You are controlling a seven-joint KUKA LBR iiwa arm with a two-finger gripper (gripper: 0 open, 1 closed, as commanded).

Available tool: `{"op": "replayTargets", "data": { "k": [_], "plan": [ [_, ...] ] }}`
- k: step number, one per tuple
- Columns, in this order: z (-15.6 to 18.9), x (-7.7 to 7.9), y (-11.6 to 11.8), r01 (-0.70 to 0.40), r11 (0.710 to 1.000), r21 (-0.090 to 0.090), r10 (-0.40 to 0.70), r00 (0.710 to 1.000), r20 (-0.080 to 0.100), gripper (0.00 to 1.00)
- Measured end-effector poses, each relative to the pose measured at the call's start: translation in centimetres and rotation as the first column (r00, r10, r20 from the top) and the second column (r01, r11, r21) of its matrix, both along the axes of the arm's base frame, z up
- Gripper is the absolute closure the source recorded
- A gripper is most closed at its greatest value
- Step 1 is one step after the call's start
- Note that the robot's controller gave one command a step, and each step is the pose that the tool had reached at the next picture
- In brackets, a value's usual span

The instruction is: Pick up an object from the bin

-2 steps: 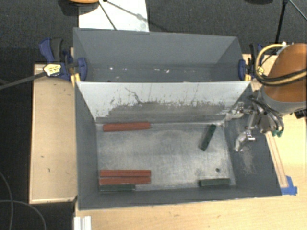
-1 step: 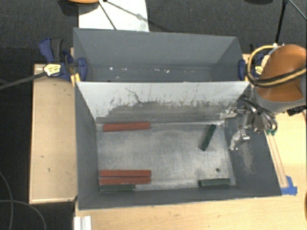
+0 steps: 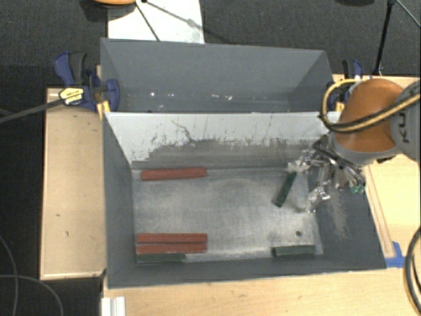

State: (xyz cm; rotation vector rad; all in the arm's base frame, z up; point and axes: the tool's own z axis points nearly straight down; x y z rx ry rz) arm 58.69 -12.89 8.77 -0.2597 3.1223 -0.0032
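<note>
Hand (image 3: pixel 304 185) spread, low at the right side of the grey scratched metal bin (image 3: pixel 217 143). Slim dark green bar (image 3: pixel 284 191) lies tilted on the floor just left of the hand, not pinched. Flat red-brown bar (image 3: pixel 173 174) sits at back left, stacked red-brown bars (image 3: pixel 172 243) at front left. Mid floor open.

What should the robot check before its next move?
1. End effector inside the bin: ok.
2. Dark stick close by: ok, it lies tilted just left of the end effector.
3. Stick gripped: no.
4. Green bar out of the way: ok, it lies by the front wall.
5. Red bar out of the way: ok, it lies far left.
</note>
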Motion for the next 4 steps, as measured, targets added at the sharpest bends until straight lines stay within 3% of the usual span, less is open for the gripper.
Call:
{"op": "replayTargets", "data": {
  "k": [1, 2, 3, 4],
  "plan": [
    [-0.8, -0.1, 0.2, -0.034, 0.999, 0.001, 0.034, 0.999, -0.002, 1.00],
    [-0.8, -0.1, 0.2, -0.034, 0.999, 0.001, 0.034, 0.999, -0.003, 1.00],
    [-1.2, 0.1, 2.6, -0.237, 0.971, -0.002, 0.237, 0.971, -0.006, 1.00],
    [19.6, -5.7, 5.0, -0.320, 0.947, -0.002, 0.320, 0.947, -0.002, 1.00]
  ]
}}
